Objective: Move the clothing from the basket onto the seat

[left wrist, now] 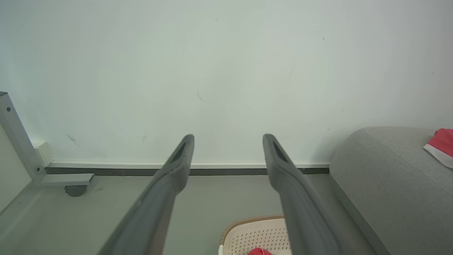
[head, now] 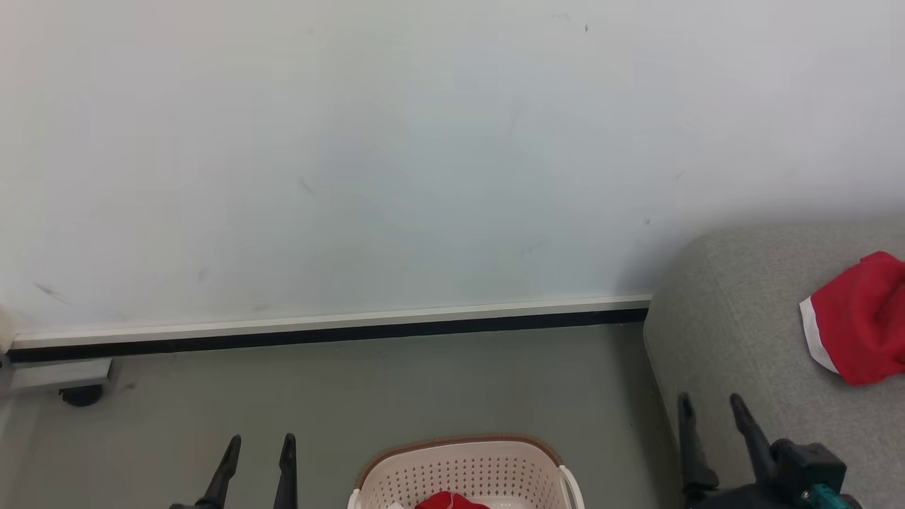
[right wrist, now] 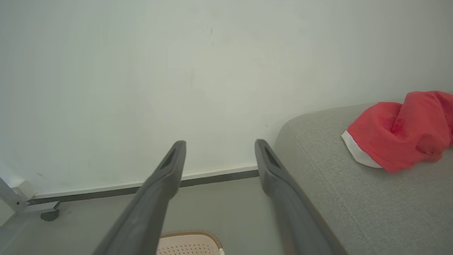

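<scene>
**Left end effector [head: 260,452] and right end effector [head: 710,417] spread wide, empty**

Head view: white-trimmed red clothing [head: 859,318] lies on the grey seat [head: 728,318]; more red sits in the cream perforated basket [head: 459,470]. Left wrist view: likewise. Right wrist view: the seat piece lies crumpled.

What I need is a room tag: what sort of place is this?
Likely a home-style room, perhaps staged: grey sofa seat, laundry basket on the floor, plain white wall with skirting.

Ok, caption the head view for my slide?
Left gripper and right gripper open; red garment on seat, red clothing in basket.
</scene>
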Motion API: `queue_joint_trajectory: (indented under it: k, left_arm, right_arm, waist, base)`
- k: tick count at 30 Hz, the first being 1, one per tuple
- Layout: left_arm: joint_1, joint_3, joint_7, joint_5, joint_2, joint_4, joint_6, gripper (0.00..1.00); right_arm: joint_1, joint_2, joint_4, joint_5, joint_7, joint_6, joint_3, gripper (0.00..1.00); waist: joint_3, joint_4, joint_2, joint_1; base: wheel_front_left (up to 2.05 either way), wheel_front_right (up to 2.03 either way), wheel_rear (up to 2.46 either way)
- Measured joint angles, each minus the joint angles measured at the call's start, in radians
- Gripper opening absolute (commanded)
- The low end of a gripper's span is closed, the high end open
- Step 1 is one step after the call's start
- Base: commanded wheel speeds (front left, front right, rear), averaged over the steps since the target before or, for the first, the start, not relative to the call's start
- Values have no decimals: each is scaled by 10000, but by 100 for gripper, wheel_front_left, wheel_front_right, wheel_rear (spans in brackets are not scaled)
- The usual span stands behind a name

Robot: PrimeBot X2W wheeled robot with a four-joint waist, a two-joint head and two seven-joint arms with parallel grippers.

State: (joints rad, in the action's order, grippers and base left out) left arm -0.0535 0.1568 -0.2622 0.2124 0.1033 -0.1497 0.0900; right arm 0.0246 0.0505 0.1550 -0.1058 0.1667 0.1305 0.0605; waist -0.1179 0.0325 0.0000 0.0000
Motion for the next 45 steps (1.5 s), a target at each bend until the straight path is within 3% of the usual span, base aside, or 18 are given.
queue_joint_trajectory:
  k: [10,45]
  left_arm:
    - [442,-368,2,234,226,-502,-27,100]
    - [688,-238,151,504,278,-184,309,100]
  right_arm:
    - [-555,-2,205,543,-259,0,805,100]
    - [-504,0,-174,652,-341,0,857,100]
  waist:
    - [-8,-255,0,0]
    - [318,-505,0,0]
  base:
    - [0,0,0]
    - [0,0,0]
